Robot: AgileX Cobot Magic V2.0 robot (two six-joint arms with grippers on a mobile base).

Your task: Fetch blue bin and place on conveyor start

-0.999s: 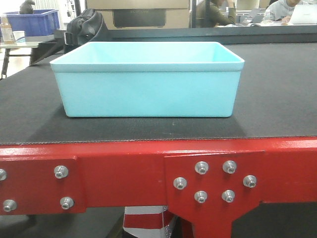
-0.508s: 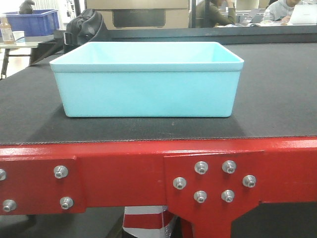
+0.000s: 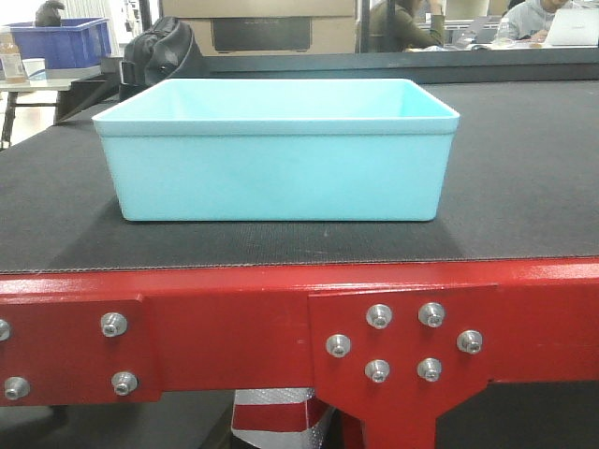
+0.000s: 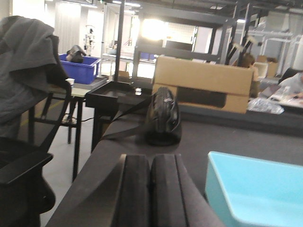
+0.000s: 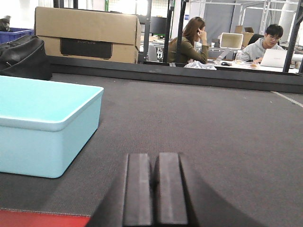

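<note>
The light cyan blue bin [image 3: 278, 154] stands upright and empty on the black belt of the conveyor start [image 3: 524, 168], just behind its red bolted frame [image 3: 234, 323]. My left gripper [image 4: 150, 158] is shut and empty, left of the bin [image 4: 255, 189] and apart from it. My right gripper [image 5: 155, 156] is shut and empty, right of the bin [image 5: 45, 125], above the belt near the red front edge. Neither gripper shows in the front view.
A black bag [image 3: 159, 47] lies on the belt behind the bin's left corner. A cardboard box [image 5: 87, 35] stands at the belt's far side. A dark blue bin [image 3: 65, 42] sits on a side table far left. People sit at desks behind.
The front view has shifted very slightly; the bin stays where it was on the belt.
</note>
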